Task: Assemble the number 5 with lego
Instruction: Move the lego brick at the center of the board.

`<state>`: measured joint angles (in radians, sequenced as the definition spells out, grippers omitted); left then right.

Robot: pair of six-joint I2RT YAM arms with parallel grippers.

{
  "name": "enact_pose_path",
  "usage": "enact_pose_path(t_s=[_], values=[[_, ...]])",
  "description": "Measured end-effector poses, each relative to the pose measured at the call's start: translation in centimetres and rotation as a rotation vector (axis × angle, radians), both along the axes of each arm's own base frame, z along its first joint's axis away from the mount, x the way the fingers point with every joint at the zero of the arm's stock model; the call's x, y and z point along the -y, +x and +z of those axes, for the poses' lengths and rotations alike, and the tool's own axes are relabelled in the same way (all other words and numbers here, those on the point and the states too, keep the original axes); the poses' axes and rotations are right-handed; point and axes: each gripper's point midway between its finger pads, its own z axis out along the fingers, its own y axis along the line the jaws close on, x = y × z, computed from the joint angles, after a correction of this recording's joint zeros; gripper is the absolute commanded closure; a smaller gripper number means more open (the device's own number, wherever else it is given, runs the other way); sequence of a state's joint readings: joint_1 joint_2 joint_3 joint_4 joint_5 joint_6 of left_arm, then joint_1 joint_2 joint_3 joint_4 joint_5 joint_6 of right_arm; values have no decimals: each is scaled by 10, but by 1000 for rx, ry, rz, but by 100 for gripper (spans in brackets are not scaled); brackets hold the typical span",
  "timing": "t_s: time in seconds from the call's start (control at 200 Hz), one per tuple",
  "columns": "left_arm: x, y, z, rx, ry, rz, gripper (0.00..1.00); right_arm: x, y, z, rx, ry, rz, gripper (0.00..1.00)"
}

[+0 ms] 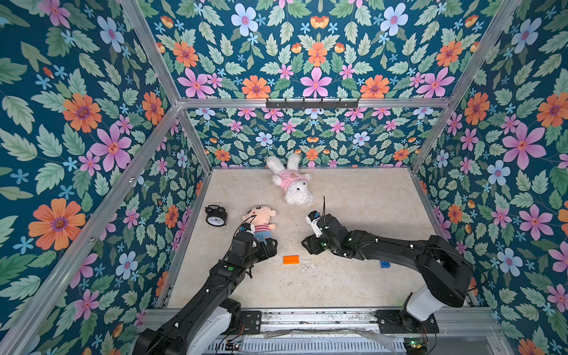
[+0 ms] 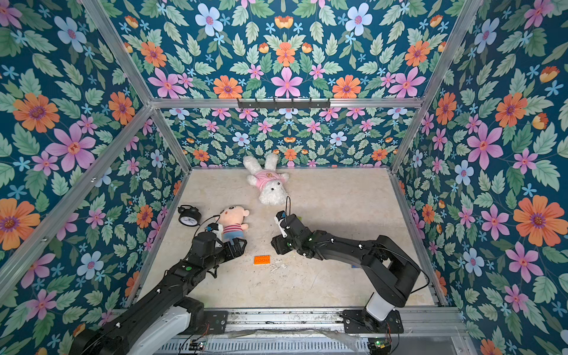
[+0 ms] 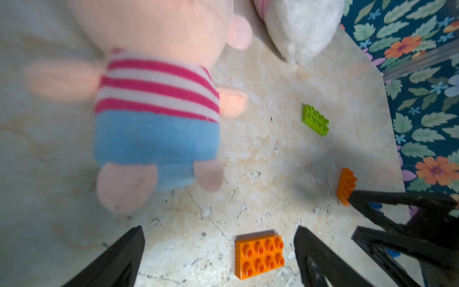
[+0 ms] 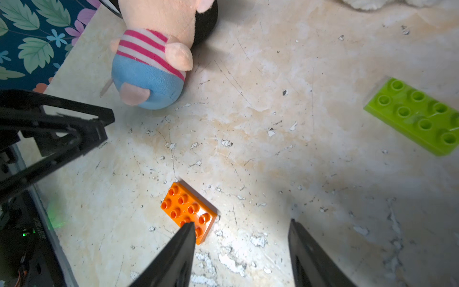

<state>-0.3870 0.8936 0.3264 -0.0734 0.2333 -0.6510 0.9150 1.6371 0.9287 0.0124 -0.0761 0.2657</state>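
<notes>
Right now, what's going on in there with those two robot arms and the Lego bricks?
Two robot arms are setting out to build a Lego number 5; no bricks in view are joined yet. The left gripper hangs open over one orange brick beside the striped doll. The right gripper, also open and empty, has one fingertip near the same orange brick. The green brick lies loose farther off, and a blue brick sits half hidden under the right arm.

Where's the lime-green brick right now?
Both wrist views show the lime-green brick lying flat, studs up, on the table, right of the striped doll; the right arm hides it in both top views.
</notes>
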Motion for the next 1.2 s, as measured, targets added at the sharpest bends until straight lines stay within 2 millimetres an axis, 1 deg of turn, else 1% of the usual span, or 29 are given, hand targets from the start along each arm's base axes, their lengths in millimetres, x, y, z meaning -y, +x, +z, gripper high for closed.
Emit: enact_pose_path(t_s=[0.035,0.1,0.18,0.255,0.31,0.445,0.485,0.585,0.675,0.74,0.79,0.88,1.0,1.085,1.2], values=[[4,-3,-5,-22,-7,-21,12,1,1,0,1,-1,-9,36],[10,-9,-12,-59,-13,-54,15,6,4,-1,0,2,-34,37],[19,-16,-18,-94,-19,-98,21,17,10,-4,-20,11,-92,37],[28,-20,-17,-106,-31,-138,26,32,17,-9,-32,11,-160,39],[34,-22,-16,-110,-38,-161,30,39,17,-10,-42,20,-188,39],[41,-24,-20,-144,-42,-188,33,60,20,-8,-49,39,-281,38],[42,-27,-24,-162,-38,-196,35,70,24,-5,-42,44,-323,38],[45,-32,-34,-206,-34,-216,35,91,30,3,-34,70,-407,37],[52,-36,-40,-229,-39,-242,35,114,38,6,-38,86,-491,37],[58,-34,-40,-229,-46,-259,36,134,45,3,-56,81,-565,37],[63,-32,-40,-228,-50,-271,38,151,48,-3,-72,62,-618,37],[71,-29,-41,-226,-53,-287,40,170,48,-12,-103,34,-674,37],[82,-28,-41,-229,-56,-313,42,185,46,-20,-128,-3,-717,37],[88,-30,-40,-238,-55,-327,43,189,43,-21,-136,-16,-723,37],[90,-34,-42,-241,-47,-323,43,191,40,-20,-140,-6,-732,37]])
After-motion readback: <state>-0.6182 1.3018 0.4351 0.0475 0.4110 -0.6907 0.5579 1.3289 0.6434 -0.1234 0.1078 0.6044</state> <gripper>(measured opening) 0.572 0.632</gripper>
